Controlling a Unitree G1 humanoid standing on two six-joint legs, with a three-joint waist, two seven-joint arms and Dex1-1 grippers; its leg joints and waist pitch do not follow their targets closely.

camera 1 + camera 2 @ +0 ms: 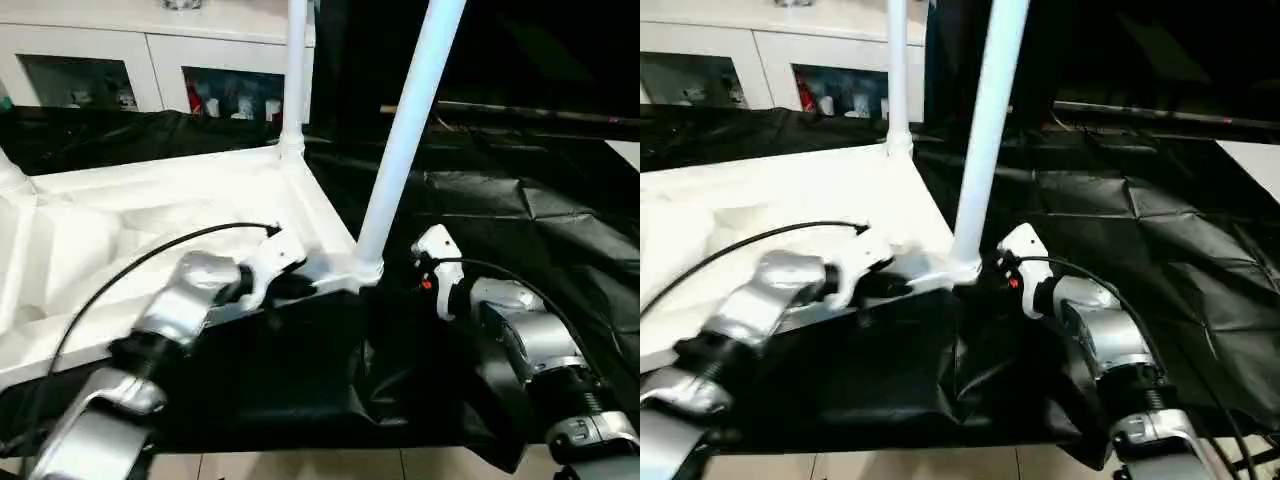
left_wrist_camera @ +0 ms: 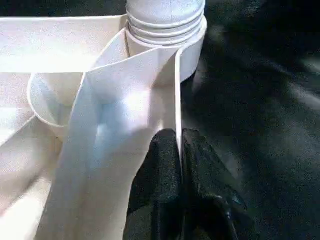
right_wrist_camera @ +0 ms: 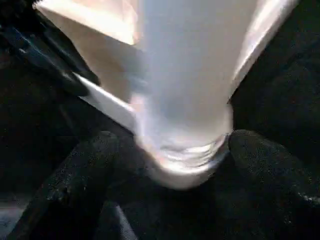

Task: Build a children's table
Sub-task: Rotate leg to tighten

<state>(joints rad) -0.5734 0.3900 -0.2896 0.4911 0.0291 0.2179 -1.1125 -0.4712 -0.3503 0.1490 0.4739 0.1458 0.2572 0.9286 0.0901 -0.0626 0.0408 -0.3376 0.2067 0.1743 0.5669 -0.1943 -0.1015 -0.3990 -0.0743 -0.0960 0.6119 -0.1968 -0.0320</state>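
Tabletop (image 1: 150, 220) lies upside down on the black table (image 1: 520, 230). Left gripper (image 2: 179, 150) pinches its rim beside the corner socket; right gripper (image 3: 170, 165), fingers spread, straddles the near leg (image 1: 405, 140). Steady that rim, then close low on the leg

children's table (image 1: 150, 215): you see all white, top and legs alike
near leg (image 1: 405, 130): white with a pale blue tint
work table (image 1: 520, 225): black creased cover
left gripper (image 2: 179, 167): black fingers
right gripper (image 3: 170, 160): black fingers
forearms (image 1: 525, 335): silver
cabinet (image 1: 90, 45): white, dark glass doors
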